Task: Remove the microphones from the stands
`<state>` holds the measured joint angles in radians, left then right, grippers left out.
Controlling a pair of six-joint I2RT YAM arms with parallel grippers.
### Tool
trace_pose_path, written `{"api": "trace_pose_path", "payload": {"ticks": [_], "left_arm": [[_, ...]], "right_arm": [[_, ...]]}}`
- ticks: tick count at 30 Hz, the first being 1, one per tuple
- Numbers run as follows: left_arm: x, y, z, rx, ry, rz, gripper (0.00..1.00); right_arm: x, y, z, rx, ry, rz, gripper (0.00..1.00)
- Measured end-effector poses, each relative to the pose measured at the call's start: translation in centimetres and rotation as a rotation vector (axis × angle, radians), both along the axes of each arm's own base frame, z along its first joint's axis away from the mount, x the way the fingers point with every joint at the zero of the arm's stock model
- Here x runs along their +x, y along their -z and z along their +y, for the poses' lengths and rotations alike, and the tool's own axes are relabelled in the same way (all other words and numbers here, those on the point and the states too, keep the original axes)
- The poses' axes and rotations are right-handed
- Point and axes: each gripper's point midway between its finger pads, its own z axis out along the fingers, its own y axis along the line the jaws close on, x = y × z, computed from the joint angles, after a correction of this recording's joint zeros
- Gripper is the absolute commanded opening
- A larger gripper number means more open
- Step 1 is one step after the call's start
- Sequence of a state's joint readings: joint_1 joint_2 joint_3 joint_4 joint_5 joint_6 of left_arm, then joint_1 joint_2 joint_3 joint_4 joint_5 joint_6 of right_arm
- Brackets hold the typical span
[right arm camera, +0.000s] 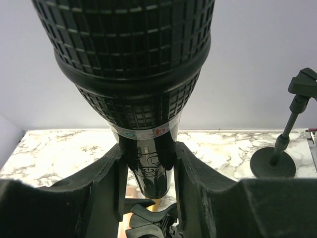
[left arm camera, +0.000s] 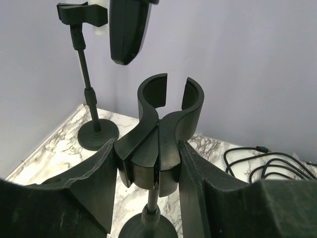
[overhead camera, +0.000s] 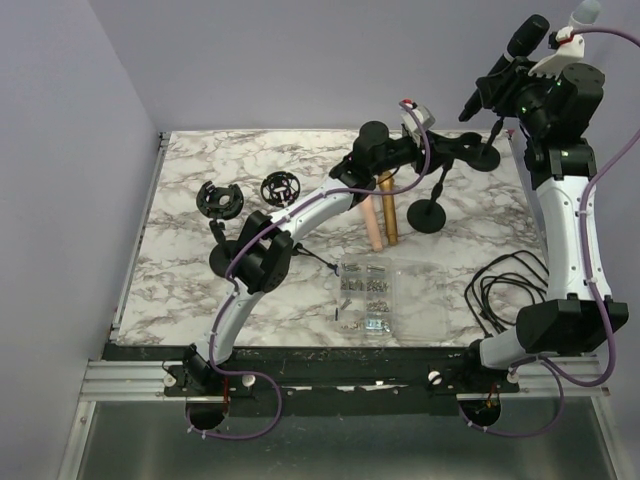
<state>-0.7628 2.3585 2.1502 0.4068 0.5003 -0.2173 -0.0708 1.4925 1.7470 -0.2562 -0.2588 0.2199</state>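
My right gripper is raised high at the back right and shut on the black microphone. In the right wrist view the microphone's body sits between my fingers, with its mesh head filling the top. The stand stands on the right of the table. My left gripper is shut on its clip. The clip's U-shaped cradle is empty, and the microphone's lower end hangs just above it, apart from it.
A second stand with its own clip stands behind, near the back wall. Two wood and copper cylinders, a clear box of screws, a coiled black cable and two black round parts lie around.
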Motion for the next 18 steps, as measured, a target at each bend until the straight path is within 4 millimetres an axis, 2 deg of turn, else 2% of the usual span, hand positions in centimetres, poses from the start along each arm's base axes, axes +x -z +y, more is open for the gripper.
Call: {"api": "trace_pose_path", "payload": {"ticks": [3, 11, 18], "left_arm": [[-0.1, 0.0, -0.1, -0.001, -0.005, -0.002, 0.0], [-0.1, 0.8, -0.2, 0.016, -0.016, 0.045, 0.0], [-2.1, 2.3, -1.0, 0.02, 0.007, 0.08, 0.0]], "right_arm": [[-0.3, 0.3, 0.0, 0.002, -0.001, 0.005, 0.01], [-0.1, 2.7, 0.4, 0.026, -0.018, 0.057, 0.01], [-0.5, 4.3, 0.7, 0.046, -0.027, 0.091, 0.01]]}}
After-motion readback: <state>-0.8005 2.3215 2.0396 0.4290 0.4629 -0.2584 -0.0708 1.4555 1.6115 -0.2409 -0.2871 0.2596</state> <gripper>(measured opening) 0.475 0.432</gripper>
